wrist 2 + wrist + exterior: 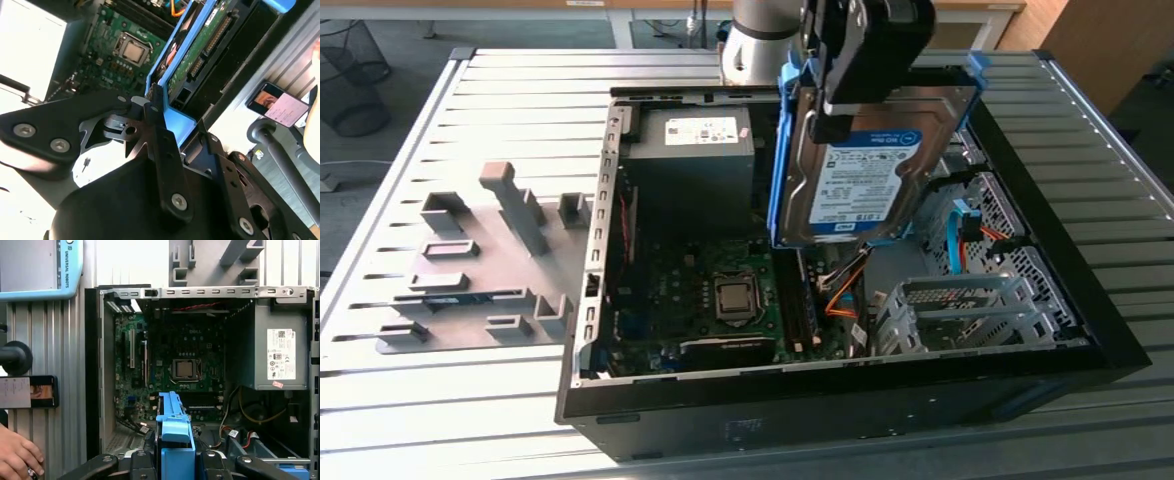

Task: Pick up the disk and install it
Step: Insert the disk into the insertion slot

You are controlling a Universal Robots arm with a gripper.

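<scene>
Brightly lit slatted grey metal desk, wire mesh bin on grey floor behind, brown wooden furniture at the exterior view's right.

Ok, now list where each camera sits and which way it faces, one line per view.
Exterior view: off the arm, raised, looking down into the open computer case; arm and pincer show, holding the disk over it.
First wrist view: on the arm, facing down into the case; pincer and disk show.
Second wrist view: on the arm, facing along the pincer to the disk.
All share the processor socket.
</scene>
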